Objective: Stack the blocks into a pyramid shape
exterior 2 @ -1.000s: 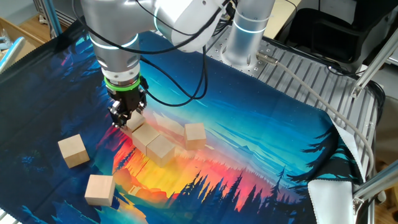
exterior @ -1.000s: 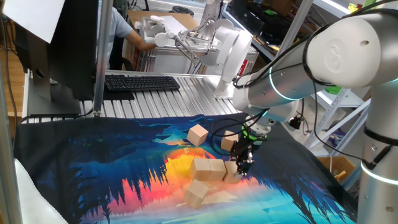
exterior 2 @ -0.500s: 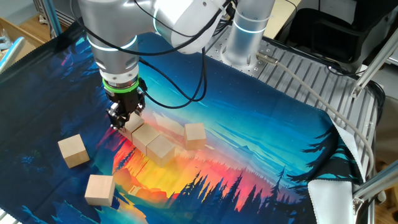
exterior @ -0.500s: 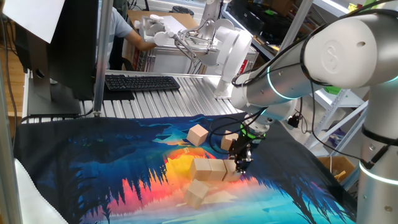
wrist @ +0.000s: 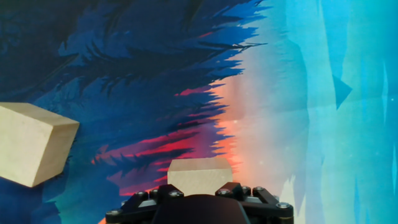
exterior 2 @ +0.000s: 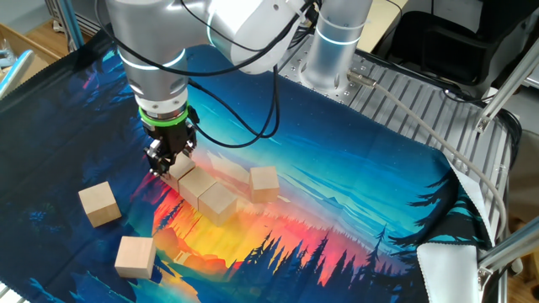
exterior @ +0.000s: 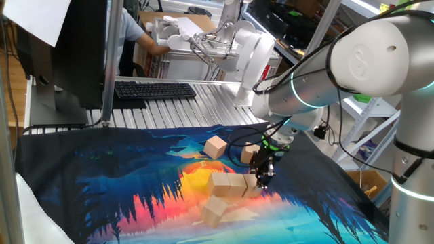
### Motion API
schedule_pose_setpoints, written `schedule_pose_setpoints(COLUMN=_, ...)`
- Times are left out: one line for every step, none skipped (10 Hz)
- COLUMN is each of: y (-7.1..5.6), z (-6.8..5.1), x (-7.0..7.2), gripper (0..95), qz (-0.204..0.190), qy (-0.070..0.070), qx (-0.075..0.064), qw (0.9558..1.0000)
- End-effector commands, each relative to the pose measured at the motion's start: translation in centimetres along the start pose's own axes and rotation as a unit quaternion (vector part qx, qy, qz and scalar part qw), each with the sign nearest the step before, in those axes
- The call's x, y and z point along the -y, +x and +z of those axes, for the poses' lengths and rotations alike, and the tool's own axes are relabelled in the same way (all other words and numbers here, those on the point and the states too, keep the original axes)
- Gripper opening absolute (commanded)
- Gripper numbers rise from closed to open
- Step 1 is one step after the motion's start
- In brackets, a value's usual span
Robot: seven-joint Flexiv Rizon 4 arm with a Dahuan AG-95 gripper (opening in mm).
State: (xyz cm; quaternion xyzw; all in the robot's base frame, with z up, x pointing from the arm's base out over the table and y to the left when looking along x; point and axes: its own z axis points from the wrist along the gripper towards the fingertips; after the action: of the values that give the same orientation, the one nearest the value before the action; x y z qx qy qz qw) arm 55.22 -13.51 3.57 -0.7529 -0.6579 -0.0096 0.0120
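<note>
My gripper (exterior: 262, 177) (exterior 2: 165, 160) is low over the printed cloth, shut on a tan wooden block (wrist: 199, 175) (exterior 2: 179, 167). That block sits at one end of a row with two more blocks (exterior: 220, 183) (exterior: 237, 184), which also show in the other fixed view (exterior 2: 197, 183) (exterior 2: 218, 202). Loose blocks lie around: two behind the row (exterior: 215, 146) (exterior: 249, 154) and one in front of it (exterior: 215, 209). In the other fixed view the loose ones are at the left (exterior 2: 98, 203), the lower left (exterior 2: 136, 256) and right of the row (exterior 2: 264, 182). The hand view shows one loose block at the left (wrist: 32, 144).
The cloth (exterior: 102, 183) covers the table. A keyboard (exterior: 152, 89) and a monitor (exterior: 68, 47) stand behind it on the slatted metal bench. The arm's base (exterior 2: 333, 50) stands at the cloth's far edge in the other fixed view.
The gripper has shifted very slightly. The block stays between its fingers and the other blocks have not moved.
</note>
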Motion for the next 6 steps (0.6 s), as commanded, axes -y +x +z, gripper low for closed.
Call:
schedule_pose_setpoints(y=0.24, z=0.0, x=0.14, gripper=0.0, qz=-0.001, qy=0.003, qx=0.002, qw=1.0)
schedule_pose_setpoints(y=0.37, z=0.17, x=0.2, gripper=0.0, qz=-0.001, qy=0.003, qx=0.004, qw=1.0)
schedule_pose_setpoints(y=0.4, z=0.33, x=0.23, gripper=0.0, qz=-0.001, qy=0.003, qx=0.007, qw=1.0)
schedule_pose_setpoints(y=0.45, z=0.19, x=0.21, gripper=0.0, qz=0.0, qy=0.004, qx=0.007, qw=1.0)
schedule_pose_setpoints(y=0.47, z=0.02, x=0.12, gripper=0.0, qz=0.002, qy=0.004, qx=0.009, qw=1.0)
schedule_pose_setpoints(y=0.42, z=-0.14, x=-0.14, gripper=0.0, qz=0.003, qy=0.006, qx=0.013, qw=0.9999)
